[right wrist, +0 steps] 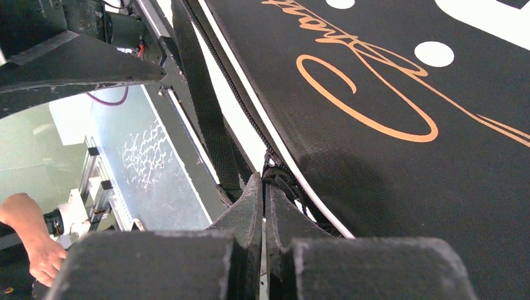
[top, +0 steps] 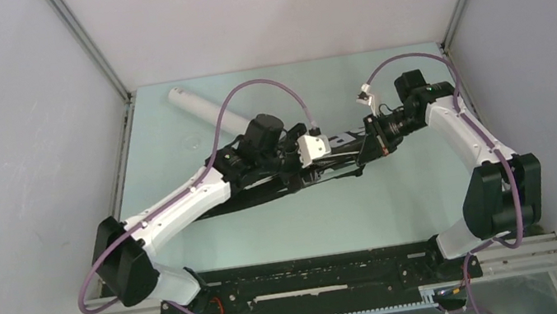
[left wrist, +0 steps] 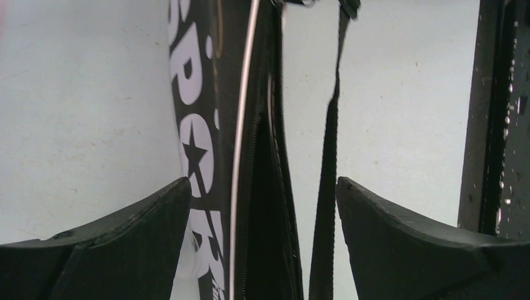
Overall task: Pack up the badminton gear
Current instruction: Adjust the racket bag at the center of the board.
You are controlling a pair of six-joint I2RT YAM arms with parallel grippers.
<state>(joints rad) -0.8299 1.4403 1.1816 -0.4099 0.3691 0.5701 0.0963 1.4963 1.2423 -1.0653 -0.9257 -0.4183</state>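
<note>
Pale green table [top: 400, 214], grey walls [top: 1, 165] boxing it in, and the white tube [top: 204, 110] lies at the far left, its near end partly hidden behind the left arm. The black bag [right wrist: 425, 162] stretches across the middle of the table, and the left fingers [left wrist: 125, 244] are spread wide above it, with its zip [left wrist: 250, 206] and loose strap [left wrist: 325, 187] in the gap between them. The right fingers [right wrist: 247, 212] are pressed together right at the bag's zip edge; whether they nip the puller, can't tell.
</note>
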